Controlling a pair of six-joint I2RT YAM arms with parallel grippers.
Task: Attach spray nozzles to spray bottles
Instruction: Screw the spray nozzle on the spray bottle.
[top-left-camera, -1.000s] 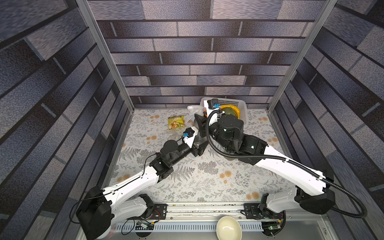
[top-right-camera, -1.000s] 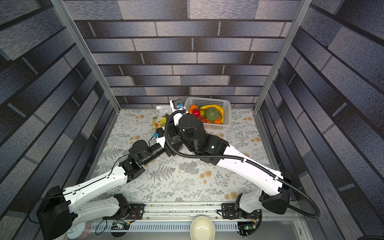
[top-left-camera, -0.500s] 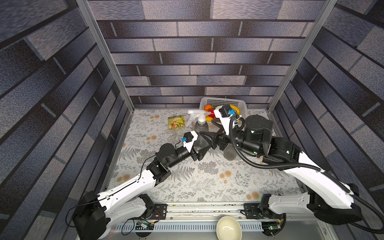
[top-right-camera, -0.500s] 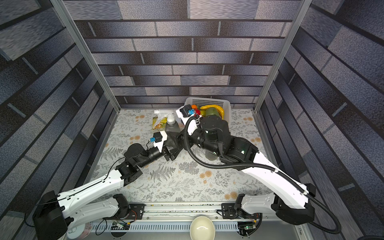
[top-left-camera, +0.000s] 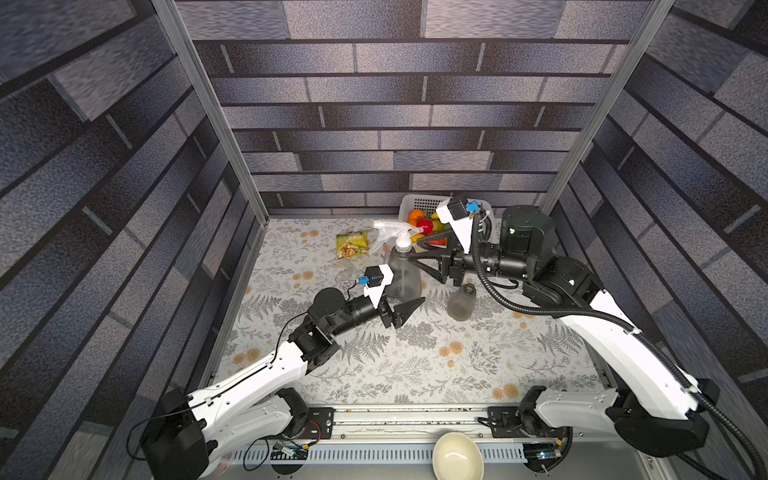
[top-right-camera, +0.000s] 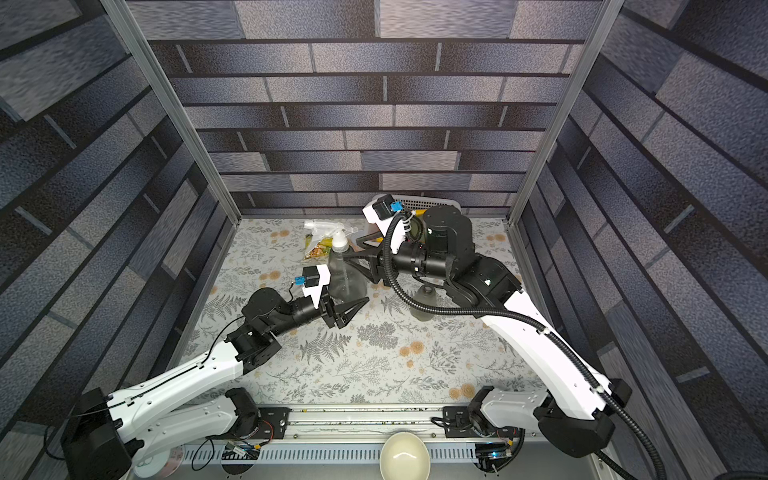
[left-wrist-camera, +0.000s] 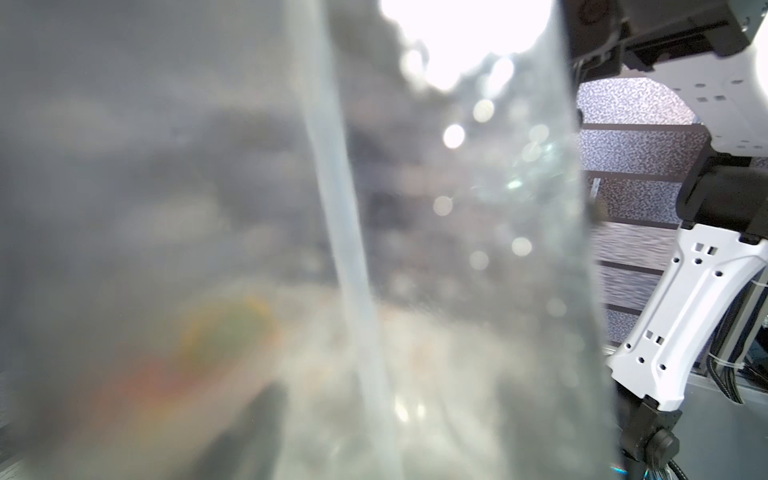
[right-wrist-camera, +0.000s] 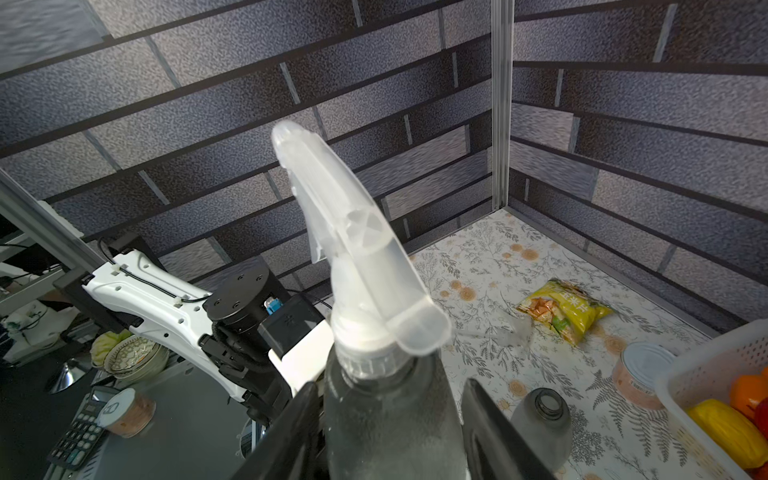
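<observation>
Left gripper (top-left-camera: 406, 296): fingers (top-left-camera: 411, 306) clasp the lower body of the smoky-grey translucent bell-shaped plastic bottle (top-left-camera: 401, 270), which is held upright in the air above the floral bench (top-left-camera: 415, 365). Clear-whitish trigger spray nozzle (right-wrist-camera: 357, 232) sits on its neck, with the dip tube (left-wrist-camera: 340, 208) inside. Right gripper (right-wrist-camera: 388, 390): fingers released, straddling the bottle's shoulder. Just right of that bottle stands a second, uncapped grey bottle (top-left-camera: 461, 301).

Nozzled bottle (top-left-camera: 401, 276) held in the air over the mat by the left gripper, spray nozzle (top-left-camera: 392, 230) on its neck. Bare bottle (top-left-camera: 461, 301) just right of it, nearer the front. Snack packet (top-left-camera: 352, 245) behind-left. Fruit basket (top-left-camera: 424, 202) at back wall, behind-right. Tin can (right-wrist-camera: 642, 372) just beside basket, possibly touching. Bowl (top-left-camera: 457, 455) off the mat, front edge.
</observation>
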